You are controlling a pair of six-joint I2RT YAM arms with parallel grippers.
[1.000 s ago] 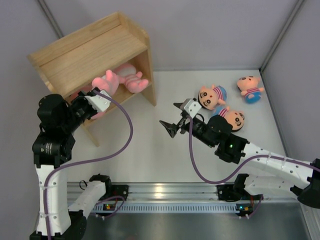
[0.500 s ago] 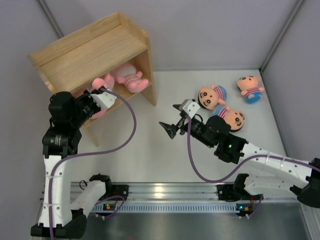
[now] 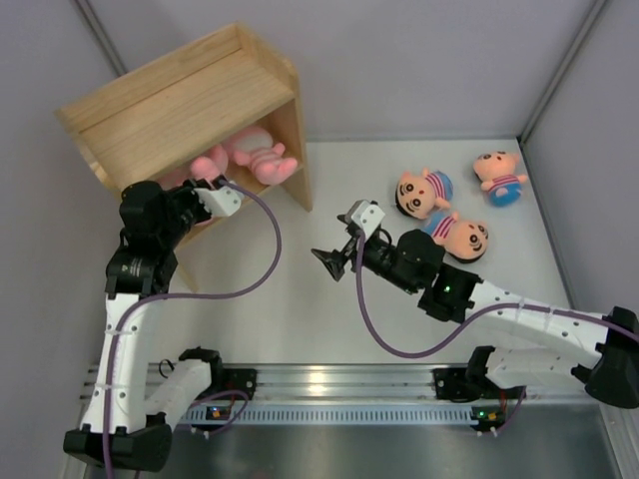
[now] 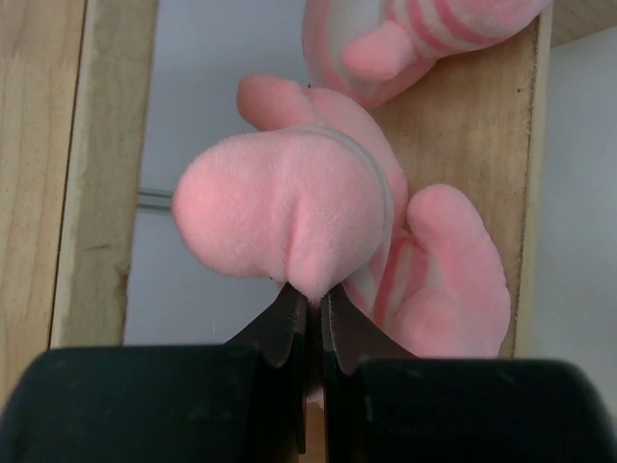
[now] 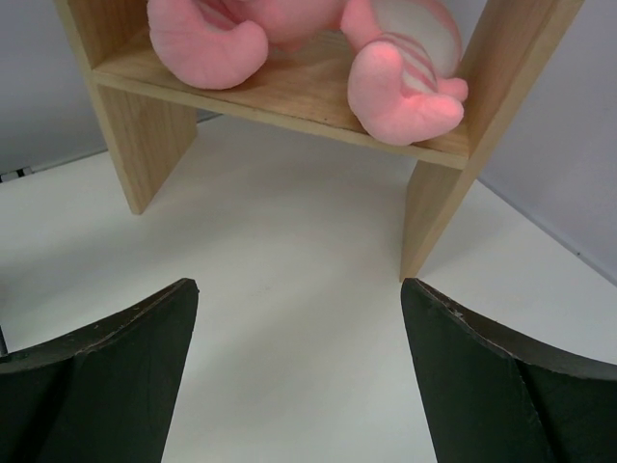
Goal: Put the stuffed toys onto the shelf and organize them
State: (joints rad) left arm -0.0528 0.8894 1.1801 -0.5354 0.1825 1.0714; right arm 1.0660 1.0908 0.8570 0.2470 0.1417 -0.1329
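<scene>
The left tool (image 4: 310, 294) has its fingers pressed together, and their tips nip a small fold on the underside of a pink striped animal (image 4: 280, 212). This held toy lies at the open front of the shelf (image 3: 180, 95), partly on the lower board and partly out past the board's edge. A second pink striped animal (image 3: 258, 152) rests on the same board, just beside the held toy and nearer the right side panel, with one foot over the front edge. The left arm reaches from its base up to the shelf front, and the wrist camera block sits directly before the opening. The shelf is a light wooden unit with solid sides and an open back. It stands at the far left of the surface (image 3: 290, 309), turned at an angle to the surface edges. The right tool (image 5: 297, 289) is spread wide and grips nothing. It hangs above bare surface near the middle and points at the shelf front. Three dolls lie on the surface to the right, behind the right arm and well apart from the shelf. The near doll (image 3: 461, 238) lies just beside the arm's forearm, the middle doll (image 3: 424, 192) lies close behind it, and the far doll (image 3: 499, 177) lies nearest the right wall.
</scene>
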